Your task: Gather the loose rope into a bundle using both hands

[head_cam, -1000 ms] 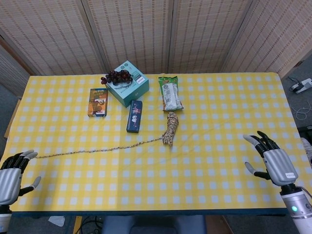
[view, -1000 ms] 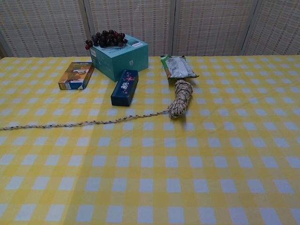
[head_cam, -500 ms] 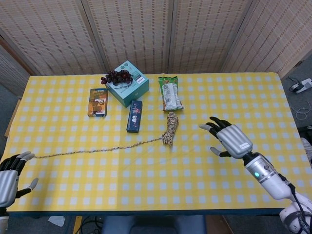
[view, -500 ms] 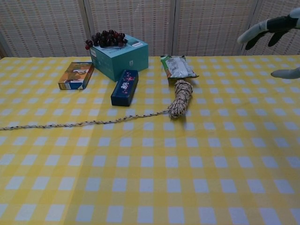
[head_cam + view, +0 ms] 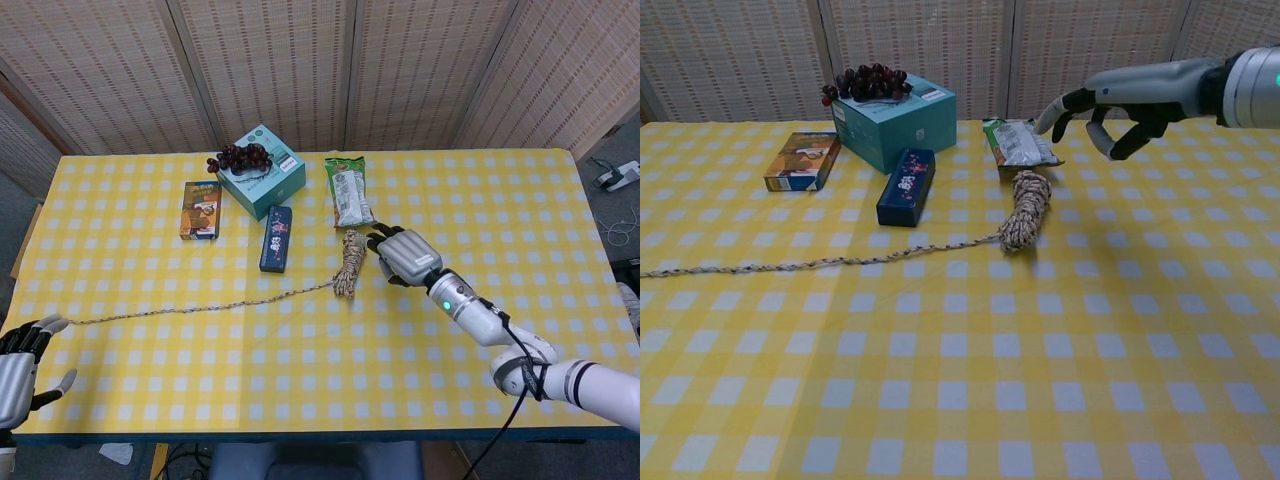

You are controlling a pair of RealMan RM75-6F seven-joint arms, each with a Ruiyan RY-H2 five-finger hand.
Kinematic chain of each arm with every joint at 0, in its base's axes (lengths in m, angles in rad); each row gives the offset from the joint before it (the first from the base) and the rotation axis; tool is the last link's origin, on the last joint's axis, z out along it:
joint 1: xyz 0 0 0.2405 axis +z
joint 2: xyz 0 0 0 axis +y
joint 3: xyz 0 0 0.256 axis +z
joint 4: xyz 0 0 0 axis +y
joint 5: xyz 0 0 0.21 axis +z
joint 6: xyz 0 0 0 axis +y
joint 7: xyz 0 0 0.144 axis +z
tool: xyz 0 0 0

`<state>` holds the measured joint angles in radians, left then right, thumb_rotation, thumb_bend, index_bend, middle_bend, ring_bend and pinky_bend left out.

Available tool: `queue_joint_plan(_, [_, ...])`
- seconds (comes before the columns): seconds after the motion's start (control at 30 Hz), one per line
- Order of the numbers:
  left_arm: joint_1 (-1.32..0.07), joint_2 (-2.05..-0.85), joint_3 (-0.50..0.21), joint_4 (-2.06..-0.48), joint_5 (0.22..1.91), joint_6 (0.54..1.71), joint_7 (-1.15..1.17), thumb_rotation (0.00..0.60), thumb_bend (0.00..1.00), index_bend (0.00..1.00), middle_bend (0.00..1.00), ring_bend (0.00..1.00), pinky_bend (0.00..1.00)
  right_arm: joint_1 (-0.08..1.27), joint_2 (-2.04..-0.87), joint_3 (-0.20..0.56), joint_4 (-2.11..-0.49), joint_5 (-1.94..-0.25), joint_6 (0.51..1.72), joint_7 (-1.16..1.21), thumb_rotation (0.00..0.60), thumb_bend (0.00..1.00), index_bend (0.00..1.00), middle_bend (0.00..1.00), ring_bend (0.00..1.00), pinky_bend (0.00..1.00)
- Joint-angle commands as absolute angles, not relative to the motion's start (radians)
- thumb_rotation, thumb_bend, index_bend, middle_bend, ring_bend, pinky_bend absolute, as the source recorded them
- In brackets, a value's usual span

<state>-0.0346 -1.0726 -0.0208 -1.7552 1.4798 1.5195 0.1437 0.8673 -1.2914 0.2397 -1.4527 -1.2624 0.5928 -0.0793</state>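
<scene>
Two views: right hand point(image 5: 1120, 105) empty, fingers apart, above rope point(image 5: 1024, 212); left hand point(image 5: 18, 365) head-only, fingers spread.

A green snack bag point(image 5: 349, 190) lies just past the right hand point(image 5: 405, 255). Farther left sit a teal box point(image 5: 262, 172) with grapes point(image 5: 240, 156) on top, a dark blue box point(image 5: 276, 238) and an orange box point(image 5: 201, 209).

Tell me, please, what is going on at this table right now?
A two-armed robot is setting out to gather a rope into a bundle. Part of it is already coiled near the middle of the checked table; a long loose tail runs out toward the left edge. The right hand hovers open just beside the coil, not touching it. The left hand waits open at the table's left edge, near the tail's end. Boxes, a snack pouch and grapes sit untouched behind.
</scene>
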Motion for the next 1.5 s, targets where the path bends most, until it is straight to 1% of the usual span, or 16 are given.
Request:
queue_joint_plan(0.03, [-0.032, -1.074, -0.019, -1.753, 1.480, 1.521, 0.142, 0.600, 0.28, 0.26, 0.19, 0.15, 0.14, 0.925, -1.359, 0.248, -1.370, -1.204, 0.530, -0.090, 0.600, 0.84, 0.16, 0.22, 0.07, 0.21])
queue_joint_plan(0.3, [-0.023, -1.075, -0.015, -1.742, 1.472, 1.521, 0.129, 0.600, 0.28, 0.26, 0.19, 0.15, 0.14, 1.021, -1.459, 0.233, -1.223, -1.098, 0.471, -0.142, 0.600, 0.85, 0.16, 0.22, 0.08, 0.21])
queue_joint_plan(0.47, [-0.021, -1.077, -0.013, -1.734, 1.475, 1.521, 0.122, 0.600, 0.28, 0.26, 0.19, 0.15, 0.14, 1.051, -1.492, 0.207, -1.186, -1.033, 0.467, -0.182, 0.600, 0.86, 0.16, 0.22, 0.08, 0.21])
queue_joint_plan(0.57, [-0.018, -1.078, -0.012, -1.728, 1.475, 1.522, 0.115, 0.600, 0.28, 0.26, 0.19, 0.15, 0.14, 1.039, -1.483, 0.194, -1.221, -1.041, 0.493, -0.183, 0.600, 0.86, 0.16, 0.24, 0.08, 0.21])
queue_joint_plan(0.9, [-0.009, -1.082, -0.005, -1.709, 1.473, 1.520, 0.089, 0.600, 0.28, 0.26, 0.19, 0.15, 0.14, 0.942, -1.398, 0.099, -1.375, -1.142, 0.625, -0.205, 0.600, 0.86, 0.16, 0.29, 0.08, 0.21])
queue_joint_plan(1.03, [-0.010, -1.081, -0.005, -1.709, 1.476, 1.517, 0.085, 0.600, 0.28, 0.26, 0.19, 0.15, 0.14, 0.913, -1.390, 0.067, -1.394, -1.172, 0.647, -0.204, 0.600, 0.86, 0.16, 0.32, 0.08, 0.18])
queue_joint_plan(1.1, [-0.012, -1.082, -0.005, -1.712, 1.481, 1.516, 0.086, 0.600, 0.28, 0.26, 0.19, 0.15, 0.14, 0.909, -1.397, 0.057, -1.394, -1.173, 0.641, -0.204, 0.600, 0.86, 0.13, 0.32, 0.08, 0.15])
queue_joint_plan(1.17, [-0.013, -1.083, -0.004, -1.716, 1.484, 1.514, 0.088, 0.600, 0.28, 0.26, 0.19, 0.15, 0.14, 0.909, -1.407, 0.054, -1.392, -1.164, 0.631, -0.205, 0.600, 0.86, 0.09, 0.31, 0.07, 0.12])
queue_joint_plan(1.27, [-0.014, -1.083, -0.004, -1.720, 1.486, 1.513, 0.090, 0.600, 0.28, 0.26, 0.19, 0.15, 0.14, 0.913, -1.430, 0.056, -1.385, -1.147, 0.621, -0.207, 0.600, 0.86, 0.01, 0.25, 0.01, 0.05])
queue_joint_plan(1.37, [-0.015, -1.081, -0.006, -1.721, 1.484, 1.511, 0.092, 0.600, 0.28, 0.26, 0.19, 0.15, 0.14, 0.918, -1.457, 0.065, -1.373, -1.135, 0.619, -0.203, 0.600, 0.86, 0.00, 0.21, 0.00, 0.01])
queue_joint_plan(1.5, [-0.016, -1.080, -0.006, -1.721, 1.481, 1.508, 0.092, 0.600, 0.28, 0.26, 0.19, 0.15, 0.14, 0.928, -1.492, 0.083, -1.365, -1.134, 0.628, -0.200, 0.600, 0.86, 0.00, 0.19, 0.00, 0.00])
